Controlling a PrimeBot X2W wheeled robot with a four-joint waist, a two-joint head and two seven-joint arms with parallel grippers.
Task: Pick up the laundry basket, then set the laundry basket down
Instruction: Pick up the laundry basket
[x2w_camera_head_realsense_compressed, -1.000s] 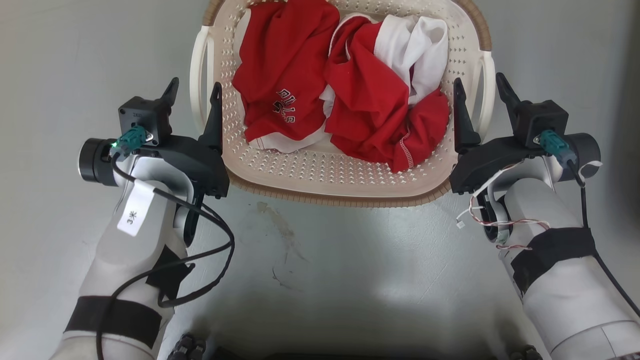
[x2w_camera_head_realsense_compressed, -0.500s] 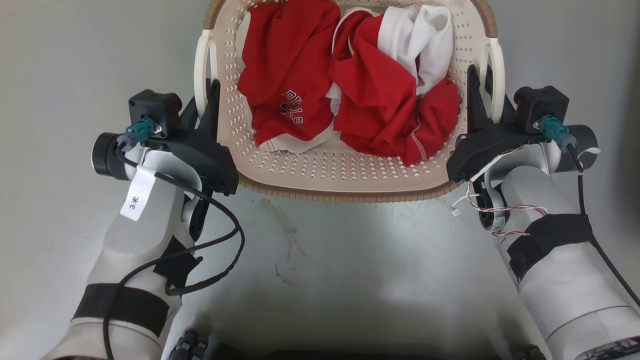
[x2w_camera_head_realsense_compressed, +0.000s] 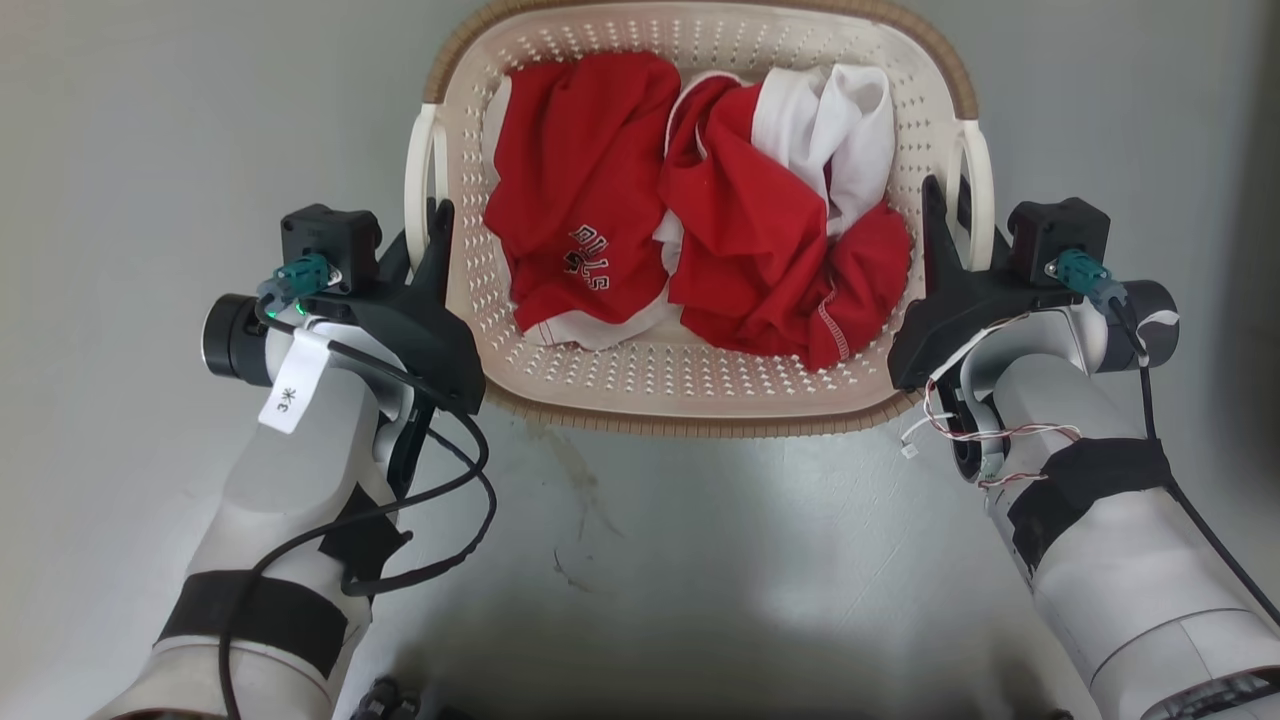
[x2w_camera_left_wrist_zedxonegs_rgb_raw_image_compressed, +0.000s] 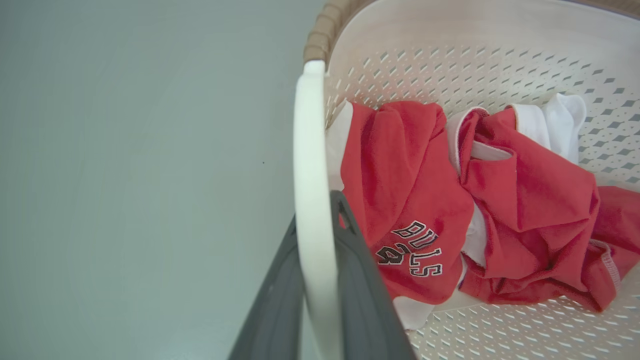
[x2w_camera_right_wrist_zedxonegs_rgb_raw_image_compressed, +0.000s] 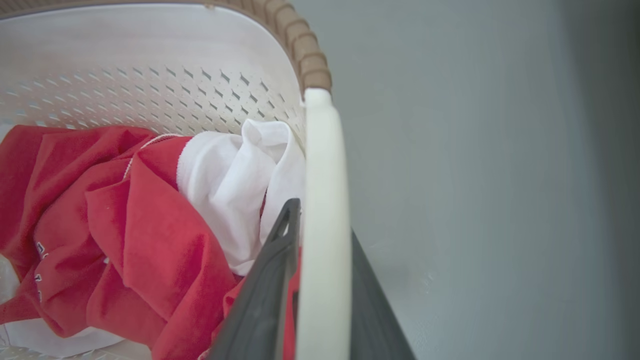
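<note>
The laundry basket of red and white clothes is held between the left gripper, pinched onto its left handle, and the right gripper, pinched onto its right handle

Left gripper, right gripper clamped on handles of laundry basket; forearms angled inward

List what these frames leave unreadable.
- Underside of the basket, and whether it is off the floor: head view, the basket's own body covers it.
- Far rim of the basket: head view, partly clipped by the top edge.
- Outer fingertip of the left gripper: left wrist view, behind the left handle.
- Outer fingertip of the right gripper: right wrist view, behind the right handle.
- Anything under the clothes.
</note>
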